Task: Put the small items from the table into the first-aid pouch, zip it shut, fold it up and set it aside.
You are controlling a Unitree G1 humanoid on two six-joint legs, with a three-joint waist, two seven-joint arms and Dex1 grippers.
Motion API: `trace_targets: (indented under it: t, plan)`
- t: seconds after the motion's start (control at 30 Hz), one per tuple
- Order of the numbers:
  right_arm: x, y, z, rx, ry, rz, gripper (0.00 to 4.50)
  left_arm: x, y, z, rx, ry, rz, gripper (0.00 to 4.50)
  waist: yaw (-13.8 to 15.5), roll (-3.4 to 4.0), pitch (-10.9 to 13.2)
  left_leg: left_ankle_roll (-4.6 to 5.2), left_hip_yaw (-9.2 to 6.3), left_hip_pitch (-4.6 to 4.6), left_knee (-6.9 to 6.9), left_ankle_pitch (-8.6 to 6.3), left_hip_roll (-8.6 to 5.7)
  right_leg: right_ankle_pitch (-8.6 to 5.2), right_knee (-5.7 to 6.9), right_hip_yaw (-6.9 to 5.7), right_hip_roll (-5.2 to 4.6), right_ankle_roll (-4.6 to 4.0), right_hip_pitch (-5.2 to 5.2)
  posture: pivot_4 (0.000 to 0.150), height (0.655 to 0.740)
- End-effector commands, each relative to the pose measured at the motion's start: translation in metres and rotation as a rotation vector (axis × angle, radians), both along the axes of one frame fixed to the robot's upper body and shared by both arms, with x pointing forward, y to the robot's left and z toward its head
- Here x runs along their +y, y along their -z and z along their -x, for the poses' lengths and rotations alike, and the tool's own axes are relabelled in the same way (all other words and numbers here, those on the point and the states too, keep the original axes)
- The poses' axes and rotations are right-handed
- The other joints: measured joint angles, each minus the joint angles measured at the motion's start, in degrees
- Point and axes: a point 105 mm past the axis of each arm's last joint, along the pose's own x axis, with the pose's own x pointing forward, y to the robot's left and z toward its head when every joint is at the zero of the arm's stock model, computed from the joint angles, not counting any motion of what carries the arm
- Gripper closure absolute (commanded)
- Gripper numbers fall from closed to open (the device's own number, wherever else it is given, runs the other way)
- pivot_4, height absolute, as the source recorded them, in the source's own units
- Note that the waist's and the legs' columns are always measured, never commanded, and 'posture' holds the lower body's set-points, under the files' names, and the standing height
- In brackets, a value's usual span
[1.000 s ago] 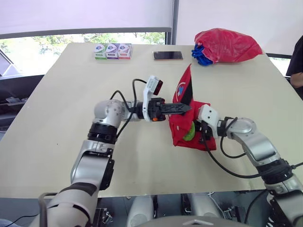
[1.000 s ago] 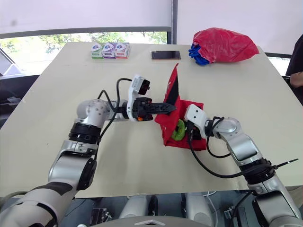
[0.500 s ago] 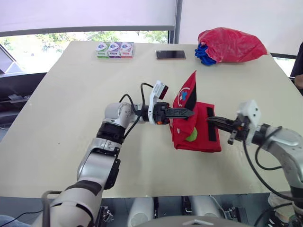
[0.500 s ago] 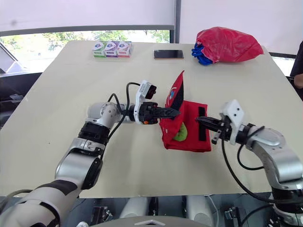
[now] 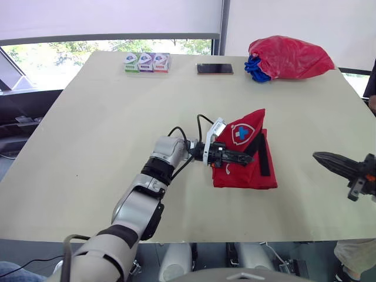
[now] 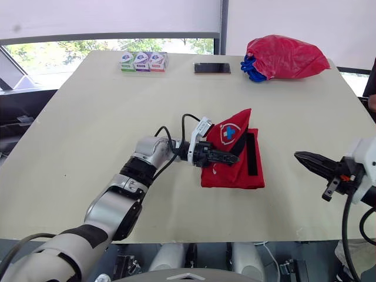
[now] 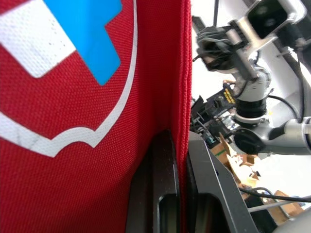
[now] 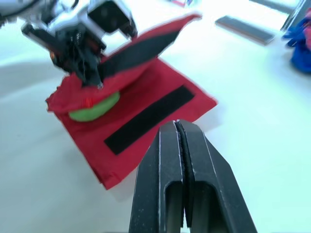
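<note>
Left gripper (image 5: 239,159) pinches the lifted flap of the red pouch (image 5: 247,176), jaws clamped on the fabric. Pouch lies mid-table (image 5: 100,123), open, with a green item (image 8: 95,106) in its mouth. Right gripper (image 5: 318,156) hangs well right of the pouch, jaws pressed together, empty.

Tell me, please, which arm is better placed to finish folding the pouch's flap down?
Left. The left gripper is shut on the raised flap of the pouch, so it could likely just lower it. The right gripper hangs shut off to the right, apart from the pouch.
</note>
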Motion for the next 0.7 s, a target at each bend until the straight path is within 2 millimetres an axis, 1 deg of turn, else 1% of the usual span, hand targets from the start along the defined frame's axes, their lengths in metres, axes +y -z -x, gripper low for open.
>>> trace_targets:
  t: [0.03,0.1,0.13,0.2,0.23,0.27,0.3,0.33,0.37,0.4,0.43,0.47,0.5,0.57,0.7]
  plan:
    - [-0.002,-0.013,0.011,-0.036,-0.027,0.035,4.46,-0.005,0.005,-0.001,-0.016,0.003,-0.022,4.50,0.0,0.01,0.0,0.01,0.00,-0.01,0.00,0.00,-0.01,0.00,-0.01,0.01,0.00,-0.01,0.00,0.150,0.7400]
    - [-0.004,-0.016,0.013,-0.027,-0.028,0.024,4.46,-0.006,0.005,-0.002,-0.020,-0.001,-0.026,4.50,-0.1,0.02,0.0,0.04,0.04,0.00,0.00,-0.02,-0.02,0.01,-0.01,0.07,-0.01,-0.01,0.00,0.150,0.7400]
    - [-0.005,-0.017,0.014,-0.023,-0.028,0.021,4.50,-0.006,0.005,-0.002,-0.021,-0.002,-0.023,3.97,-0.1,0.02,0.0,0.05,0.06,0.01,0.00,-0.03,-0.04,0.01,-0.01,0.10,-0.03,-0.01,0.00,0.150,0.7400]
    - [-0.006,-0.018,0.016,-0.006,-0.031,0.014,4.50,-0.007,0.002,-0.004,-0.022,-0.010,-0.006,3.62,0.0,0.02,0.0,0.06,0.05,0.03,0.01,-0.02,-0.03,0.01,-0.01,0.10,-0.03,0.00,0.01,0.150,0.7400]
    - [-0.007,-0.018,0.017,0.010,-0.031,0.009,4.24,-0.008,0.000,-0.005,-0.023,-0.015,0.008,3.14,0.0,0.02,0.0,0.07,0.03,0.02,0.01,-0.02,-0.03,0.01,0.00,0.08,-0.03,0.00,0.01,0.150,0.7400]
    - [-0.008,-0.018,0.018,0.020,-0.031,0.006,3.96,-0.009,-0.002,-0.006,-0.022,-0.019,0.018,2.76,0.0,0.02,0.0,0.07,0.01,0.02,0.01,-0.01,-0.03,0.00,0.00,0.07,-0.03,0.00,0.01,0.150,0.7400]
    - [-0.009,-0.018,0.018,0.022,-0.030,0.007,3.79,-0.010,-0.004,-0.006,-0.022,-0.020,0.023,2.35,0.0,0.03,0.0,0.07,0.00,0.01,0.01,-0.01,-0.03,0.01,0.00,0.06,-0.03,-0.01,0.01,0.150,0.7400]
    - [-0.009,-0.018,0.018,0.023,-0.028,0.007,3.44,-0.011,-0.004,-0.006,-0.021,-0.019,0.026,1.98,0.0,0.03,0.0,0.07,-0.01,0.00,0.01,-0.01,-0.03,0.01,-0.01,0.06,-0.04,-0.01,0.01,0.150,0.7400]
    - [-0.010,-0.018,0.018,0.024,-0.025,0.011,2.89,-0.011,-0.005,-0.005,-0.022,-0.017,0.028,1.49,0.0,0.03,0.0,0.07,-0.01,-0.01,0.01,-0.01,-0.03,0.01,-0.01,0.06,-0.04,-0.01,0.01,0.150,0.7400]
    - [-0.011,-0.017,0.018,0.025,-0.022,0.014,2.54,-0.012,-0.005,-0.005,-0.022,-0.014,0.029,1.20,0.0,0.03,0.0,0.07,0.00,-0.01,0.01,-0.01,-0.04,0.01,-0.01,0.07,-0.04,-0.01,0.01,0.150,0.7400]
    - [-0.012,-0.017,0.019,0.027,-0.020,0.016,1.98,-0.012,-0.005,-0.005,-0.022,-0.013,0.030,0.64,0.0,0.03,0.0,0.08,0.00,0.00,0.01,-0.01,-0.04,0.01,-0.01,0.07,-0.05,0.00,0.02,0.150,0.7400]
    - [-0.013,-0.016,0.019,0.030,-0.018,0.020,1.59,-0.012,-0.006,-0.004,-0.024,-0.011,0.031,0.35,0.0,0.03,0.0,0.08,0.00,0.01,0.01,-0.01,-0.05,0.00,-0.01,0.08,-0.05,0.02,0.02,0.150,0.7400]
    - [-0.013,-0.015,0.019,0.032,-0.017,0.021,1.09,-0.013,-0.006,-0.004,-0.025,-0.009,0.032,0.00,0.0,0.03,0.0,0.10,-0.01,0.02,0.02,0.00,-0.05,-0.02,-0.01,0.08,-0.05,0.04,0.05,0.150,0.7400]
    - [-0.014,-0.012,0.019,0.034,-0.016,0.020,0.05,-0.013,-0.007,-0.004,-0.026,-0.007,0.034,0.00,0.0,0.03,0.0,0.13,-0.06,0.11,0.05,0.02,-0.07,-0.03,-0.01,0.08,-0.05,0.06,0.17,0.150,0.7400]
    - [-0.017,-0.001,0.020,0.048,-0.008,-0.004,0.05,-0.015,-0.012,0.001,-0.045,0.022,0.045,0.00,0.0,0.03,0.0,0.15,-0.09,0.09,0.07,0.04,-0.07,-0.04,-0.01,0.06,-0.05,0.08,0.18,0.150,0.7400]
